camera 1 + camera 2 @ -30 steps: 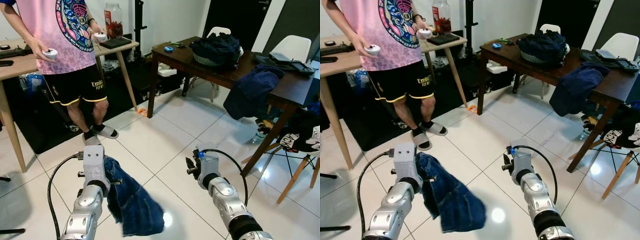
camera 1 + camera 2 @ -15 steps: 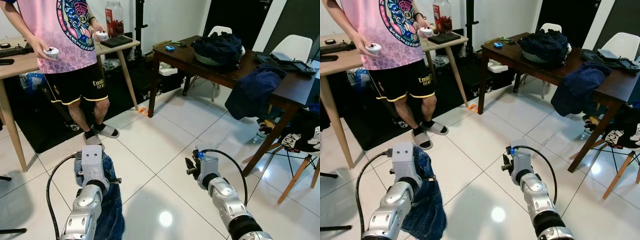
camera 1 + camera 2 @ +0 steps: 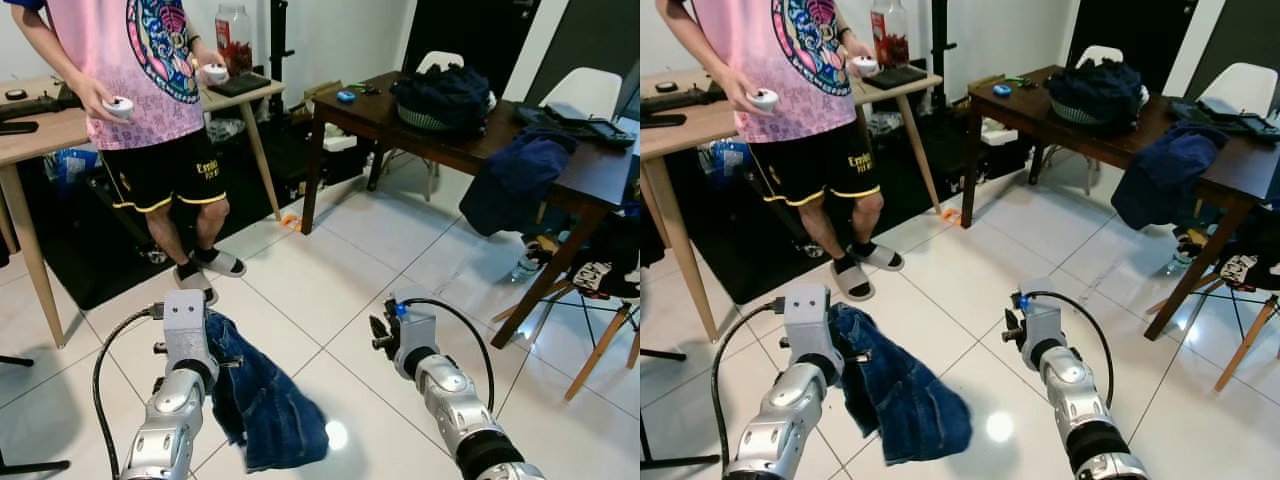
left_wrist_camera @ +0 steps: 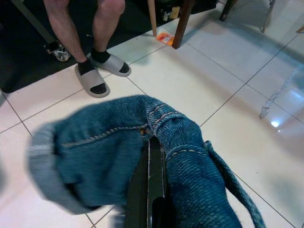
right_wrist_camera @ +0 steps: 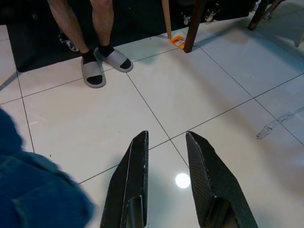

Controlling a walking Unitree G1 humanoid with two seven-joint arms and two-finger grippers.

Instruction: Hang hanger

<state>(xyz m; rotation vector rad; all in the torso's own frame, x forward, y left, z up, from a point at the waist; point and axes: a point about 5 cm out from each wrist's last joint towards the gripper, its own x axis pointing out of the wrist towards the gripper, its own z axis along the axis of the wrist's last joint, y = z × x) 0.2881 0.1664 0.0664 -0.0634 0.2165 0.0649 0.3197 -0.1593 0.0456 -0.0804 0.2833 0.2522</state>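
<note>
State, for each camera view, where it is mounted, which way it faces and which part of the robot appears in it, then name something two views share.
Left eye view: on the head, looking forward and down at the tiled floor; both silver arms show.
Right eye view: the other stereo eye, same scene.
Left wrist view: looks along the left gripper, shut on blue jeans.
Right wrist view: looks along the right gripper, open above the floor.
Shared: both wrist views show a person's grey slides.
</note>
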